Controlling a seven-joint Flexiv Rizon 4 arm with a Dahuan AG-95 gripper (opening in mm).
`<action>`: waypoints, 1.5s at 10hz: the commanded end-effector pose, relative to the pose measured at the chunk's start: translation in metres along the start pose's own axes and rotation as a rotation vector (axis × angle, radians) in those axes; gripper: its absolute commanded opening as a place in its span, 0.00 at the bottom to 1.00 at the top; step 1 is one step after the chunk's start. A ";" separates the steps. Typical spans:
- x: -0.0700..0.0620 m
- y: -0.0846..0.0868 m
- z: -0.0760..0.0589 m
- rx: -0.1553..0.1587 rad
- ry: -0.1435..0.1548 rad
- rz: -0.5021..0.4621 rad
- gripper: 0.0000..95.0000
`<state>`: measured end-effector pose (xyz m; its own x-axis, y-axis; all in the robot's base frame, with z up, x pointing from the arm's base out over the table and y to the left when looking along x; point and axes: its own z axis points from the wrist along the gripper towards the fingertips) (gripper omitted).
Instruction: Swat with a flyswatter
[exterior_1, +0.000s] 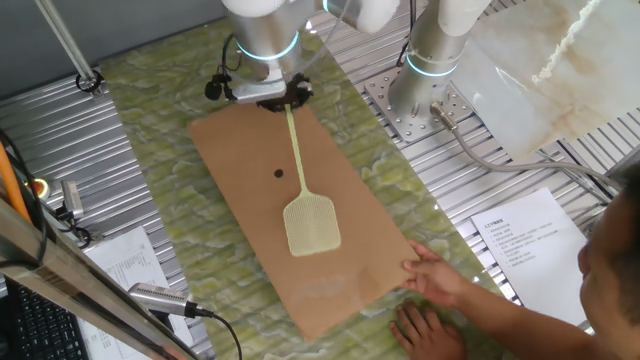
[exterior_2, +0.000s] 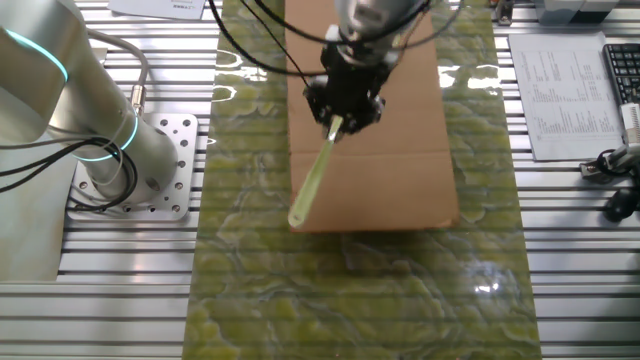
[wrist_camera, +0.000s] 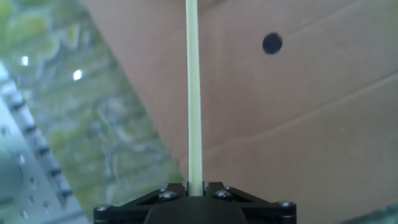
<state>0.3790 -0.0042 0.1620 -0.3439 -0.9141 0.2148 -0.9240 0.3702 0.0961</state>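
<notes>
The pale yellow-green flyswatter (exterior_1: 308, 212) is held over the brown board (exterior_1: 250, 210), its thin handle running from my gripper (exterior_1: 283, 100) down to the flat mesh head. My gripper is shut partway along the handle. In the other fixed view my gripper (exterior_2: 340, 118) clamps the handle (exterior_2: 316, 175), which sticks out toward the board's (exterior_2: 400, 170) near edge. In the hand view the handle (wrist_camera: 193, 93) rises straight from between the shut fingers (wrist_camera: 194, 188). A small black dot (exterior_1: 279, 173) lies on the board left of the handle, and it also shows in the hand view (wrist_camera: 272, 43).
A person's hands (exterior_1: 435, 280) rest on and beside the board's near right corner. A green patterned mat (exterior_1: 160, 200) lies under the board. The arm's base (exterior_1: 425, 70) stands at the back right. Papers (exterior_1: 530, 235) lie at the right, and cables and tools (exterior_1: 150, 295) lie at the left.
</notes>
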 end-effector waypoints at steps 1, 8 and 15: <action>-0.018 0.008 -0.008 -0.014 -0.040 0.169 0.00; -0.013 0.005 -0.008 -0.014 -0.069 0.010 0.00; 0.076 -0.022 0.007 0.026 0.026 -0.128 0.00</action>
<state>0.3744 -0.0645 0.1694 -0.2930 -0.9401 0.1744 -0.9435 0.3138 0.1065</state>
